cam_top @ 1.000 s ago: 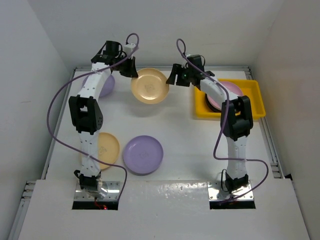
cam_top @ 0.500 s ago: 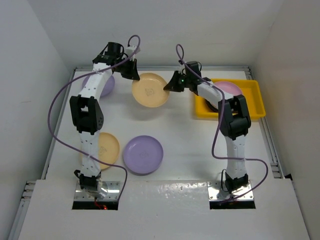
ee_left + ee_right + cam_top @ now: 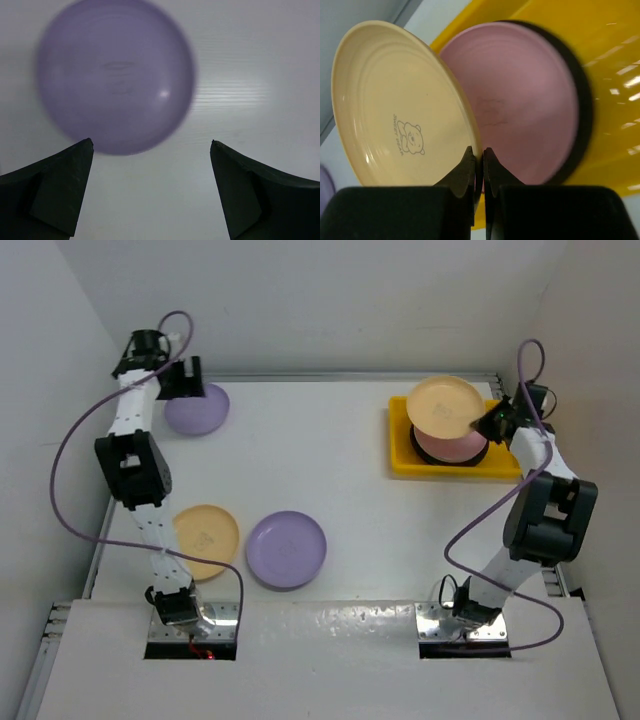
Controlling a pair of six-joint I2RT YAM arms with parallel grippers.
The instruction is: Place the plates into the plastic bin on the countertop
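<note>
1. Now the right gripper [image 3: 476, 152] is clenched on the rim of a yellow plate [image 3: 395, 100], holding it tilted above the bin [image 3: 400, 462].
2. Inside the bin, a pink plate [image 3: 520, 110] rests on a dark-rimmed plate [image 3: 582, 115].
3. The left gripper [image 3: 152, 145] hangs released and empty over a lavender plate [image 3: 115, 75], far left of the bin on the countertop [image 3: 330, 460].
4. A second yellow plate [image 3: 205, 538] and a second lavender plate [image 3: 286, 549] lie side by side, well apart from the bin, toward the arm bases.

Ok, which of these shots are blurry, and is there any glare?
Left wrist view: the lavender plate is soft-edged, with one small bright spot. Right wrist view: the yellow plate is sharp, the pink plate behind it smeared, and the bin shows white glare streaks. Top view: mostly sharp, but the left gripper is blurred.
</note>
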